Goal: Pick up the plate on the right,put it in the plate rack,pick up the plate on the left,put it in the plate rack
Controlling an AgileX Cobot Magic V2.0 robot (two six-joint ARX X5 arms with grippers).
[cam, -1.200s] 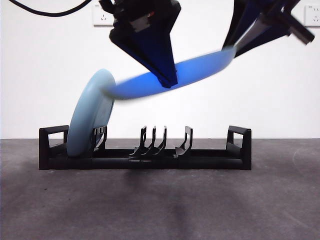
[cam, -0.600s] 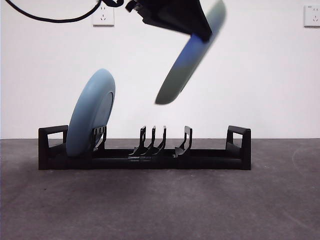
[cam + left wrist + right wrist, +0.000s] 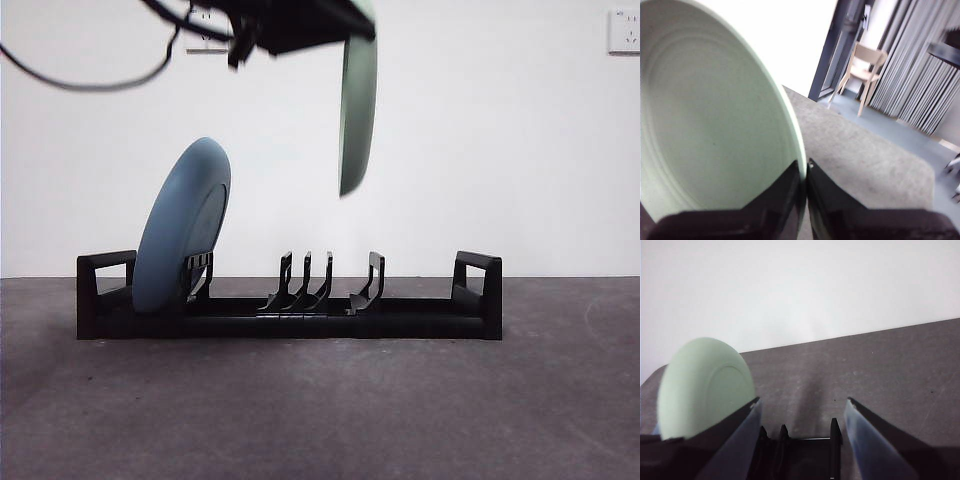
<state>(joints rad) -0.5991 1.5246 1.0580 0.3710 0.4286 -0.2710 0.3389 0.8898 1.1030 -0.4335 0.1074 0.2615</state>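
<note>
Cut off or hidden: held plate (image 3: 357, 110), top past the front view's upper edge; racked plate (image 3: 180, 232), foot behind plate rack (image 3: 478, 300); wall socket (image 3: 205, 38), partly behind arm.

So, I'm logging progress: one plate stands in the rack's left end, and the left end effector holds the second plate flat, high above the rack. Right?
Not quite. The second plate is held on edge, nearly vertical, not flat; the front view shows it. The rest holds: the first plate stands in the left end of the plate rack, and the left end effector is clamped on the second plate's rim.

A plain indoor test room: bare white wall (image 3: 500, 150), wall socket (image 3: 624, 31), wooden chair (image 3: 863, 75), grey curtains (image 3: 920, 85).
</note>
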